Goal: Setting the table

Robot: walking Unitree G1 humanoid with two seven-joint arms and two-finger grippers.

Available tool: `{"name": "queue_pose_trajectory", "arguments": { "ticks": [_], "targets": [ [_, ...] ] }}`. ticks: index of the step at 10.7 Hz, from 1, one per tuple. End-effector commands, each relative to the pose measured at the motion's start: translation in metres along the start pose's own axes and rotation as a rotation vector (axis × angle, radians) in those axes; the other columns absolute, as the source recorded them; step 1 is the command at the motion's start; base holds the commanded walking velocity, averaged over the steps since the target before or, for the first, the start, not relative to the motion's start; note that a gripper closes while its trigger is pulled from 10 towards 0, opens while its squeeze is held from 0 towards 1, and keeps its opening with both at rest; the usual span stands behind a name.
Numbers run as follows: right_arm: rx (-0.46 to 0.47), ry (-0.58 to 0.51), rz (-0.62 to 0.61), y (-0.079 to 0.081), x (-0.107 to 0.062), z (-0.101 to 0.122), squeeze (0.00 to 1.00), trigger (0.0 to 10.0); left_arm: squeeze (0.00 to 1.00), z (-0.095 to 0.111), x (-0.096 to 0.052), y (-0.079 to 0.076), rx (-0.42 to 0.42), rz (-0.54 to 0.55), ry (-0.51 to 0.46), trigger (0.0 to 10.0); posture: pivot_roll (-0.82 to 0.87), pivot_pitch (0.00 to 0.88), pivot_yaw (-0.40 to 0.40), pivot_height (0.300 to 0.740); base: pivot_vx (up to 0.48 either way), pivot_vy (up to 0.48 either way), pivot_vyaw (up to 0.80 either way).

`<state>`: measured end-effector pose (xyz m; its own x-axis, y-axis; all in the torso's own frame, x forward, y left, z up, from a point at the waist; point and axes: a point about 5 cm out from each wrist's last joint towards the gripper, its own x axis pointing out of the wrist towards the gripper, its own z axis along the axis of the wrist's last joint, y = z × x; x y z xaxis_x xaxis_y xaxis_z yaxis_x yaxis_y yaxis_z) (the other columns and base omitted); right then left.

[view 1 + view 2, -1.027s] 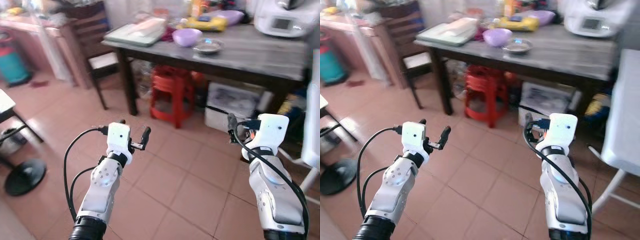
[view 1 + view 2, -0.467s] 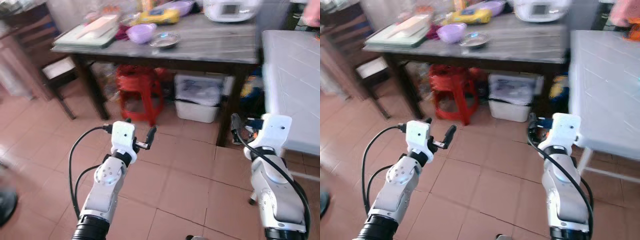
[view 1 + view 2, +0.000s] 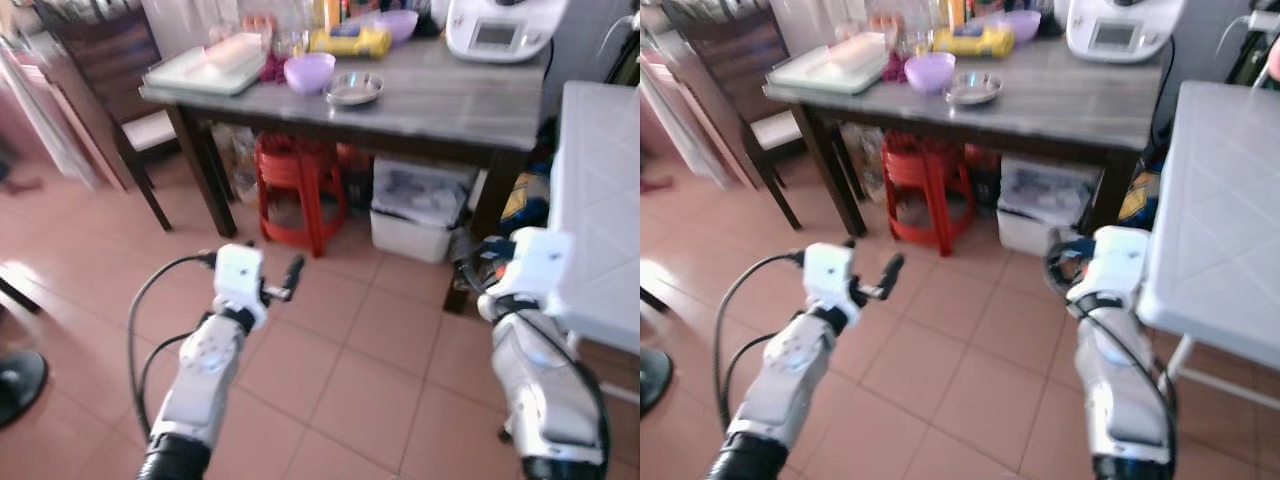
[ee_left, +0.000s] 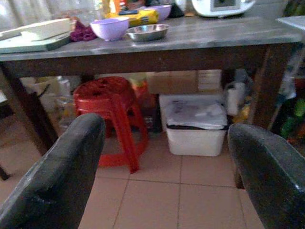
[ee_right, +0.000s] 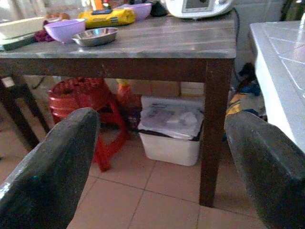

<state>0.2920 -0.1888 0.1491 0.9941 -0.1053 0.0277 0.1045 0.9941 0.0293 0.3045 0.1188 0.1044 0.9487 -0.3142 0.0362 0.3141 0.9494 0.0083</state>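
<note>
left wrist view showed my left jaws [image 4: 164, 176] wide open, empty; right jaws [image 5: 164, 167] likewise. beyond them, on the tabletop [image 5: 157, 45], the steel dish [image 5: 95, 36] looked light, stiff, slippery; i'd pinch its rim.

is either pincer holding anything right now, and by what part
Nothing is held. The left pincer and right pincer are both open and empty above the floor, short of the table.

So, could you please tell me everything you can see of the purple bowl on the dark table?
The purple bowl is round, pale lilac and looks like plastic. It stands upright on the grey-topped table, near its front edge, close beside a shallow metal dish and next to a pale tray. Its inside can be seen from above.
</note>
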Motion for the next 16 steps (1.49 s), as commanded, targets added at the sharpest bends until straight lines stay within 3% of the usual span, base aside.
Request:
{"name": "queue_pose_trajectory", "arguments": {
  "ticks": [1, 3, 9, 16],
  "targets": [
    [-0.004, 0.005, -0.015, -0.0035, -0.0006, -0.0012, 0.00, 10.0, 0.00, 0.0015, 0.0009, -0.0036, -0.005, -0.020, 0.000, 10.0, -0.16, 0.040, 0.105, 0.740, 0.000, -0.292, 0.00],
    [-0.001, 0.007, -0.019, -0.0041, -0.0005, -0.0013, 0.00, 10.0, 0.00, 0.0008, 0.0004, -0.0044, -0.005, -0.025, 0.003, 10.0, -0.16, 0.042, 0.105, 0.740, 0.000, -0.296, -0.21],
    [0.006, -0.009, -0.018, -0.0016, -0.0027, 0.0026, 0.00, 10.0, 0.00, 0.0029, 0.0011, -0.0045, -0.005, -0.031, -0.004, 10.0, -0.16, 0.044, 0.105, 0.740, 0.000, -0.289, -0.74],
    [-0.004, -0.009, -0.022, -0.0021, -0.0037, 0.0014, 0.00, 10.0, 0.00, 0.0081, 0.0032, -0.0098, -0.034, -0.028, -0.050, 10.0, -0.16, 0.044, 0.107, 0.740, 0.000, 0.000, 0.00]
  ]
}}
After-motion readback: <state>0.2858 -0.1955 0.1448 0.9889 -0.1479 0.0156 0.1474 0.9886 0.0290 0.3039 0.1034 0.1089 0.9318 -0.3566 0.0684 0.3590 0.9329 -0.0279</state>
